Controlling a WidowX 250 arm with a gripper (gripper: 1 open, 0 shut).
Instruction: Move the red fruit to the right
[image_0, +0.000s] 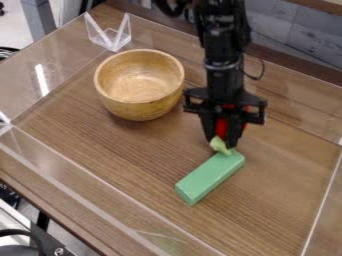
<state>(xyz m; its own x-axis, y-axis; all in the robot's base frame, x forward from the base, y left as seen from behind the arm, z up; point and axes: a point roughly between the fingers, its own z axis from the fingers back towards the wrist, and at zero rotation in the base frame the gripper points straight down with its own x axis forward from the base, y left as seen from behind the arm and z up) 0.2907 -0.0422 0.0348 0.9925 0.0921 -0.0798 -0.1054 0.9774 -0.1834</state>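
The red fruit is sitting pinched between the black fingers of the gripper, its red body mostly hidden by them and only a strip of red showing through the gap. Its light-green leafy cap is poking out below the fingertips, pointing downward. The cap is hanging right at the upper end of the green rectangular block; from this angle I cannot tell whether the cap is touching the block or hovering just above it.

The gripper is pointing steeply down at the table, its jaws drawn in narrowly around the fruit and clamping it from both sides. The black arm is rising from it almost straight up toward the top edge of the picture, with a short crossbar sticking out on either side just above the fingers.

The green rectangular block is lying flat on the wooden tabletop, slanting from lower left to upper right, below the gripper in the picture. The round wooden bowl is standing upright to the left of the gripper, well apart from the fruit and from the block, and its hollow is showing only bare wood.

A clear plastic wall is running around the tabletop, its edges catching the light along the left side and across the front. A small folded piece of clear plastic is standing behind the bowl, near the back left corner.
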